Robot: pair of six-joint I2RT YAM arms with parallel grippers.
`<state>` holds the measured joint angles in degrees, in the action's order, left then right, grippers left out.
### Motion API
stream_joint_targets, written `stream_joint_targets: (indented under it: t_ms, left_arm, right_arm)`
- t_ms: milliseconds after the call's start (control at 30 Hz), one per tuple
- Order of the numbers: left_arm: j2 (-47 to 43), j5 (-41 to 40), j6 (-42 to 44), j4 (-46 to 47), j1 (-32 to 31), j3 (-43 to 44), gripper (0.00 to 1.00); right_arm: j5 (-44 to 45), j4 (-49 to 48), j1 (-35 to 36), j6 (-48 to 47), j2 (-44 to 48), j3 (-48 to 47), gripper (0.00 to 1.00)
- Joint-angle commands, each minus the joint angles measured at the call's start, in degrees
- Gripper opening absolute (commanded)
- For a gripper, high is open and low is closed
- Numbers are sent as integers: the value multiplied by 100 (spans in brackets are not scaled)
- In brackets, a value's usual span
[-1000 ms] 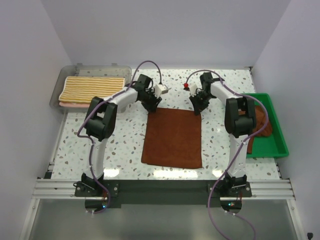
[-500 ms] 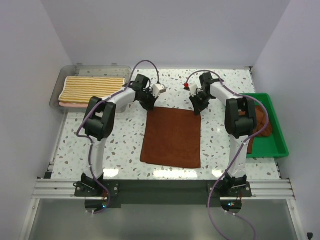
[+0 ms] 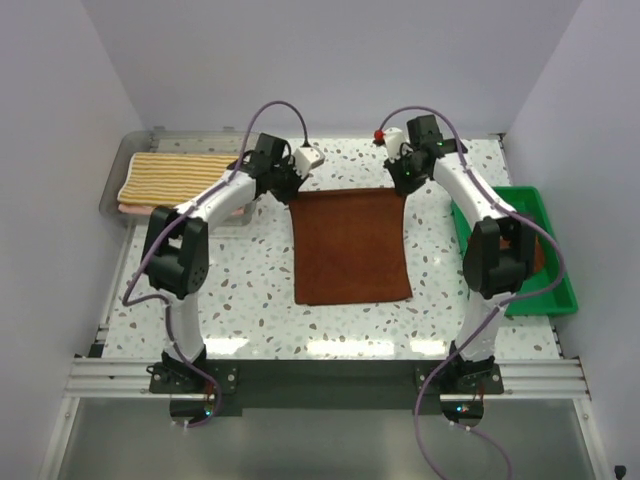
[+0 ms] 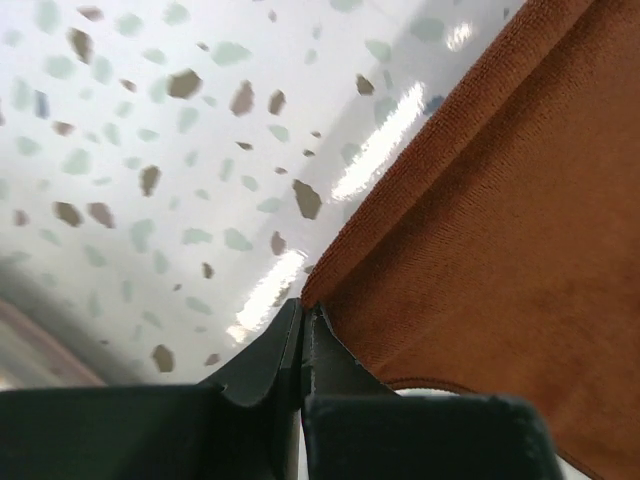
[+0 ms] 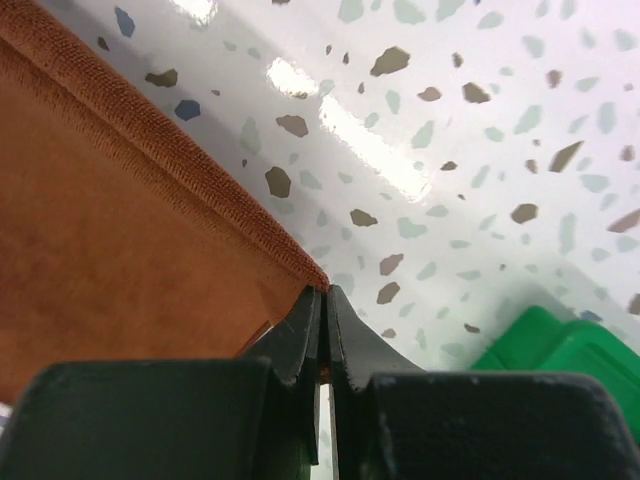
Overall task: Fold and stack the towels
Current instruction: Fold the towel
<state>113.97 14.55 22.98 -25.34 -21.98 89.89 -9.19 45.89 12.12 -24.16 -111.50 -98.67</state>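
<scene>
A rust-brown towel (image 3: pixel 350 245) lies spread in the middle of the speckled table. My left gripper (image 3: pixel 288 189) is shut on its far left corner, and the wrist view shows the left gripper (image 4: pixel 303 318) pinching the brown towel (image 4: pixel 500 230) at its tip. My right gripper (image 3: pixel 405 186) is shut on the far right corner; the right gripper (image 5: pixel 326 298) holds the same towel (image 5: pixel 110 230) by its hemmed edge. A yellow-and-white striped towel (image 3: pixel 180 176) lies folded on a salmon-pink one (image 3: pixel 135 209) in the clear bin. Another rust-brown towel (image 3: pixel 528 250) sits crumpled in the green tray.
The clear grey bin (image 3: pixel 112 185) stands at the far left edge of the table. The green tray (image 3: pixel 560 290) sits at the right edge, its corner (image 5: pixel 560 350) near my right gripper. White walls close in the back and both sides.
Both arms have risen, lifting the brown towel's far edge off the table. The left gripper closed on its corner within the last second.
</scene>
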Motion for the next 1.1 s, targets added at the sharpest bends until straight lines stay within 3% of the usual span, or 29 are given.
stream_joint_targets:
  t_ms: [0, 267, 500, 700, 900, 1067]
  left_arm:
    - [-874, -461, -136, 416, 115, 161, 0]
    - [-2466, -1164, -285, 996, -175, -585, 0]
    - [-4091, -2209, -233, 1479, -913, -1753, 0]
    - [-5076, -2202, -382, 1190, -1203, -1896, 0]
    - [-4957, -1973, -531, 706, -1221, -1677, 0]
    - [-4051, -2236, -576, 723, -1186, -1588, 0]
  right_arm:
    - [462, 35, 1, 25, 778, -126, 0]
    - [471, -572, 10, 113, 2543, 445, 0]
    - [-12, -739, 54, 114, 3958, 1271, 0]
    - [-303, -247, 80, -18, 4795, 1482, 0]
    - [-215, -185, 89, -150, 4928, 1535, 0]
    - [-145, -299, 89, -159, 3956, 1500, 0]
